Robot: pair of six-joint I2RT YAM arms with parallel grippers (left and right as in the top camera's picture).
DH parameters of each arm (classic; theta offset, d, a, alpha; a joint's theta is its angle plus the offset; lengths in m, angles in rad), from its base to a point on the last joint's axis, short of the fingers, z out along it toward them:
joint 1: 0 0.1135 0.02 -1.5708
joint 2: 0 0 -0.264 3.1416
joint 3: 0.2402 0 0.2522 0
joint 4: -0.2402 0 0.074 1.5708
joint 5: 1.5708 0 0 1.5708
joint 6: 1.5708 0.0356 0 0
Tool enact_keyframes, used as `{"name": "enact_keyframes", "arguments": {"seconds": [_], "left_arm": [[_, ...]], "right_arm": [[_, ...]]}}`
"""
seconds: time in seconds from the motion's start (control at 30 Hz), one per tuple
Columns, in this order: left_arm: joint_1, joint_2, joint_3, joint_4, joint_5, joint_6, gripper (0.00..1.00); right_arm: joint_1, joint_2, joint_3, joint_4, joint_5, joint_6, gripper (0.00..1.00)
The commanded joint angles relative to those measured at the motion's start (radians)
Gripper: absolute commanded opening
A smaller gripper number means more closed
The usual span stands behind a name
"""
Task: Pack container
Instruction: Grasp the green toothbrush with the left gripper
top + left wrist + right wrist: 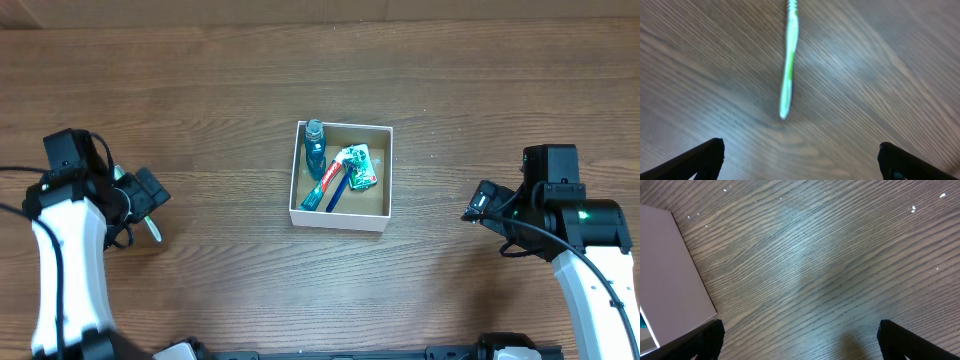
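Note:
The container [338,219], a shallow box with white walls and a brown inside, sits mid-table. It holds a teal bottle [315,148], a green packet [359,168], a red-and-white tube [333,176] and a blue toothbrush [336,193]. A green-and-white toothbrush [152,228] lies on the table at the left. In the left wrist view this toothbrush [788,65] lies just ahead of my left gripper [800,160], which is open, empty and apart from it. My right gripper [800,340] is open and empty, right of the container, whose white wall [670,280] shows at the left.
The wooden table [200,90] is bare around the container. My left arm [70,260] stands at the front left and my right arm [590,250] at the front right.

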Motion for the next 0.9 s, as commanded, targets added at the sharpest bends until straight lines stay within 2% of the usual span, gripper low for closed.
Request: {"name": "enact_keyframes", "arguments": {"seconds": [0.0,0.1,0.3,0.4,0.47,0.53,0.57,0.6,0.63,0.67,0.7,0.87], "left_arm": [[0.032,0.138,-0.008,0.079,0.029,0.024,1.00],[0.034,0.269,-0.008,0.154,0.027,0.028,1.00],[0.034,0.396,-0.008,0.228,0.018,0.060,1.00],[0.033,0.426,-0.008,0.246,0.014,0.060,0.96],[0.033,0.426,-0.008,0.255,0.014,0.060,0.88],[0.033,0.426,-0.008,0.254,0.014,0.060,0.74],[0.033,0.426,-0.008,0.254,0.014,0.061,0.62],[0.033,0.426,-0.008,0.254,0.014,0.061,0.55],[0.033,0.426,-0.008,0.254,0.014,0.060,0.42],[0.033,0.426,-0.008,0.253,0.014,0.061,0.33],[0.033,0.426,-0.008,0.250,0.014,0.061,0.19],[0.032,0.426,-0.008,0.237,0.018,0.061,0.04]], "right_arm": [[-0.003,-0.009,0.004,0.003,0.005,-0.002,1.00],[-0.003,-0.009,0.004,-0.001,0.006,-0.002,1.00],[-0.003,-0.009,0.004,-0.001,0.006,-0.002,1.00],[-0.003,-0.009,0.004,-0.003,0.006,-0.002,1.00],[-0.003,-0.009,0.004,-0.003,0.006,-0.002,1.00],[-0.003,-0.009,0.004,-0.003,0.006,-0.002,1.00],[-0.003,-0.009,0.004,-0.003,0.006,-0.002,1.00],[-0.003,-0.009,0.004,-0.003,0.006,-0.002,1.00],[-0.003,-0.009,0.004,-0.003,0.006,-0.002,1.00],[-0.003,-0.009,0.004,-0.003,0.006,-0.002,1.00],[-0.003,-0.009,0.004,-0.003,0.006,-0.002,1.00],[-0.003,-0.009,0.004,-0.003,0.006,-0.002,1.00]]}}
